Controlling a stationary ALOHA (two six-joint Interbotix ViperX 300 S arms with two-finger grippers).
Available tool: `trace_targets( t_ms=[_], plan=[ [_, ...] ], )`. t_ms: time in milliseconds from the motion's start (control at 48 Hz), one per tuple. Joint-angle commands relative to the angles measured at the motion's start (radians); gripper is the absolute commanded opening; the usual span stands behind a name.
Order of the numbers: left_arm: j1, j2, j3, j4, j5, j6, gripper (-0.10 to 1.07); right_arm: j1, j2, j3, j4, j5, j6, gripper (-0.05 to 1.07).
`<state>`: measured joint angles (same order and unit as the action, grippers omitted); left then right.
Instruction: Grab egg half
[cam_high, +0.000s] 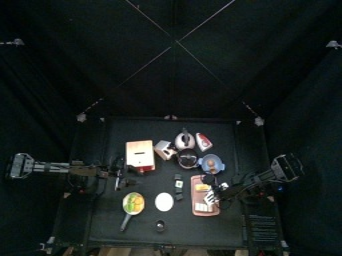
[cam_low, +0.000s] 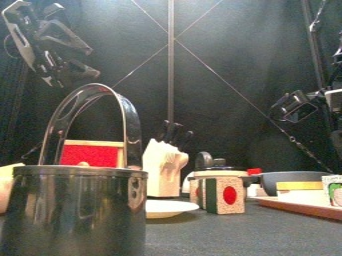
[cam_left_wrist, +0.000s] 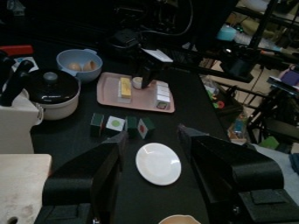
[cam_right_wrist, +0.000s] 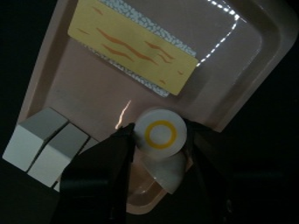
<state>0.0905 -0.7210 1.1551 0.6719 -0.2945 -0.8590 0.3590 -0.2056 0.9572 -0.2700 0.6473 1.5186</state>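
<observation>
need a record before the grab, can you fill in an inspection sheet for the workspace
surface: black table, crowded in the middle
job's things: egg half lying yolk up on the pink tray
clutter: yellow card and pale blocks on the same tray; white plate; blue bowl; lidded pot
grippers: right tool open around the egg half; left tool open left of the plate
cables: black ones behind the table and along the arms
surroundings: black curtains

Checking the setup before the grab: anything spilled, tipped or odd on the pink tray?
Nothing stands out. The egg half lies yolk up on the tray, beside the yellow card and white blocks, between the right gripper jaws.
</observation>
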Motion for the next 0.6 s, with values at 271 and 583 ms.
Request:
trace_targets(
  t_ms=[271,583],
  plan=[
    [-0.003,0.002,-0.011,0.0,-0.029,0.005,0.87,0.003,-0.026,-0.043,-0.02,-0.002,-0.005,0.67],
    [-0.003,0.002,-0.009,-0.003,-0.029,0.003,0.87,0.002,-0.034,-0.057,-0.087,-0.002,-0.006,0.66]
  ],
)
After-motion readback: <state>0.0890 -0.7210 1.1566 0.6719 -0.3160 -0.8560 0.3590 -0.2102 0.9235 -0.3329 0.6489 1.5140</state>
